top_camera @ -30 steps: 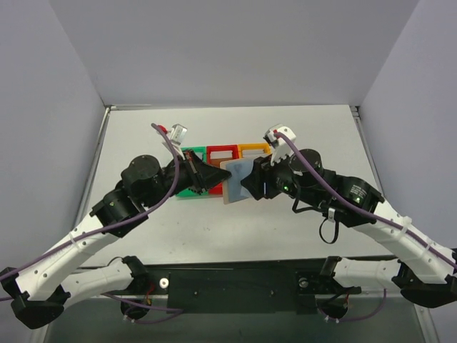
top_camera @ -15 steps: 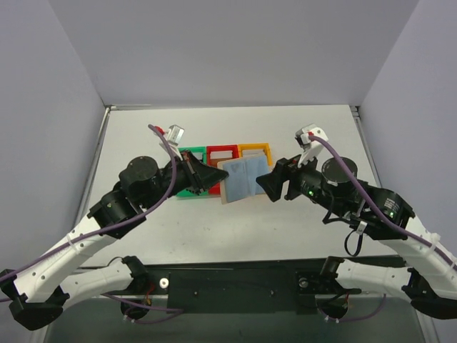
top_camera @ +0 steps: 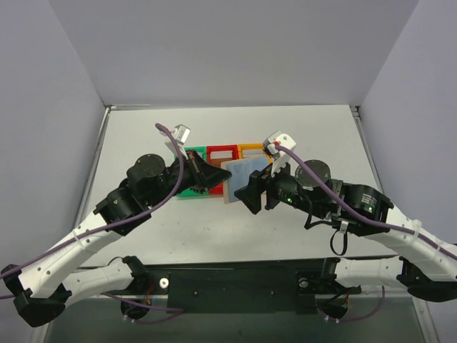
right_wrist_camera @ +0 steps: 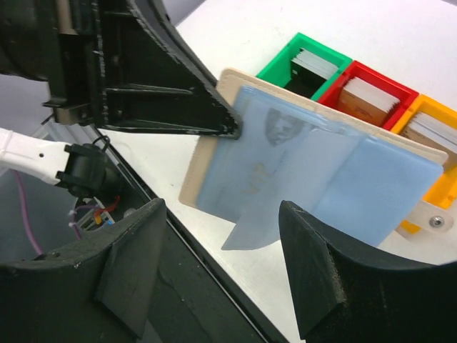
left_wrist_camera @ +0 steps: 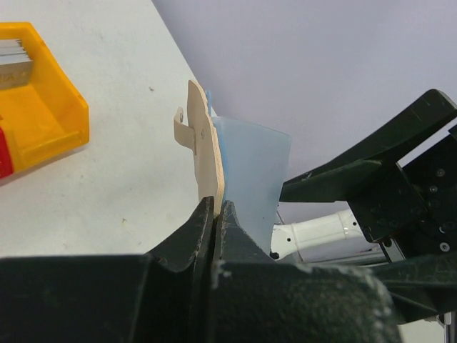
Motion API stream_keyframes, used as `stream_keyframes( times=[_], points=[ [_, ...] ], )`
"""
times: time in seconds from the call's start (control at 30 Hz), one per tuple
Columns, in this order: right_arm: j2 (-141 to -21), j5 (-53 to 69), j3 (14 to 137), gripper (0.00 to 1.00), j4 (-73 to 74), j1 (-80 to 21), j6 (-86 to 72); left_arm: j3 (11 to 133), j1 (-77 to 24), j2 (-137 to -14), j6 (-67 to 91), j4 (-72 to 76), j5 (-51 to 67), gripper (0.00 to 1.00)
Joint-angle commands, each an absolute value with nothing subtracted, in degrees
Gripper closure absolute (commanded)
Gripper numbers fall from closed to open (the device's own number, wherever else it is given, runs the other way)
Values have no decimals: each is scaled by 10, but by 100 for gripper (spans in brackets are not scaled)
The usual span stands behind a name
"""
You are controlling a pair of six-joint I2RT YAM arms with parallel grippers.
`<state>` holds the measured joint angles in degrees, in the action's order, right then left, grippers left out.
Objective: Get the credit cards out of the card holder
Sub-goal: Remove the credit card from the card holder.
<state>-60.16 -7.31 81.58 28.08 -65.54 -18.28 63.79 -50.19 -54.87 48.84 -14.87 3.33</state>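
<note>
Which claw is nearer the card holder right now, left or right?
Left. The left claw is shut on the card holder at its tan edge, holding it up. The right claw is open, facing its blue inner panels from the opposite side, not gripping.

Left end effector (left_wrist_camera: 214, 206) clamped, right one (right_wrist_camera: 220, 209) spread

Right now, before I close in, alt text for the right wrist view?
An open tan card holder with light blue inner panels fills the centre, pinched at one edge by the left hand. The right hand's open fingers frame it from below; a green bin, red bin and orange bin holding cards sit behind.
</note>
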Motion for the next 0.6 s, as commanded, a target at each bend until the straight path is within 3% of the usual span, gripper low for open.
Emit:
stream_keyframes(
  times=[0.0, 0.37, 0.57],
  points=[
    [-602, -83, 837, 41, 242, -678, -167, 664, -504, -545, 483, -126, 25, 100],
    [-619, -11, 821, 43, 199, -690, -167, 668, -504, -552, 478, -137, 16, 100],
    [-646, -122, 822, 46, 244, -689, -171, 667, -504, -541, 486, -127, 23, 100]
  ],
)
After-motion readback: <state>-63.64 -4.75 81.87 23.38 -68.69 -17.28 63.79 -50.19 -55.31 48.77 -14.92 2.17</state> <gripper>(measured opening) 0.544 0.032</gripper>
